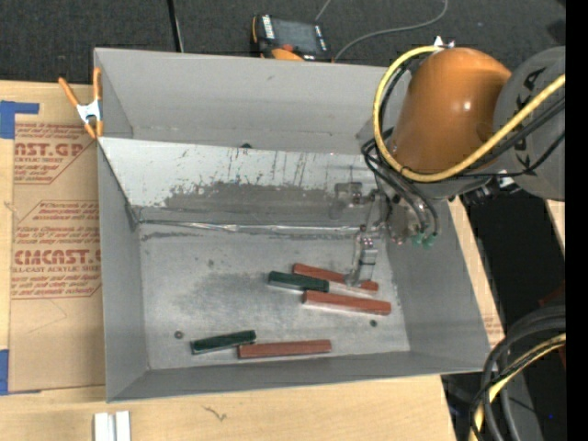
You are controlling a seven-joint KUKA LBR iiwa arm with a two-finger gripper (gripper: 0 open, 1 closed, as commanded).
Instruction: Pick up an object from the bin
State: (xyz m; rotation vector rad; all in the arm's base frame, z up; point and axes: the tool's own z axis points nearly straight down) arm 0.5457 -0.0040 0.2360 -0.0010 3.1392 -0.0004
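Long flat red-brown bar [285, 348] + dark green bar [223, 342] nearest me. Gripper [365, 269] over overlapping red bars [347, 303]; grip state: can't tell. I reckon risk = nipping two, one slips.

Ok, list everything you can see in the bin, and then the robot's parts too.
Bin: one, grey metal, holds everything below.
Red-brown sticks: three; that one and another at the floor's right-middle by the gripper, a third along the near wall.
Dark green sticks: two; one beside the right-middle pair, one by the near wall.
Gripper: one, metal, over the right-middle sticks.
Orange cover: one, on the wrist.
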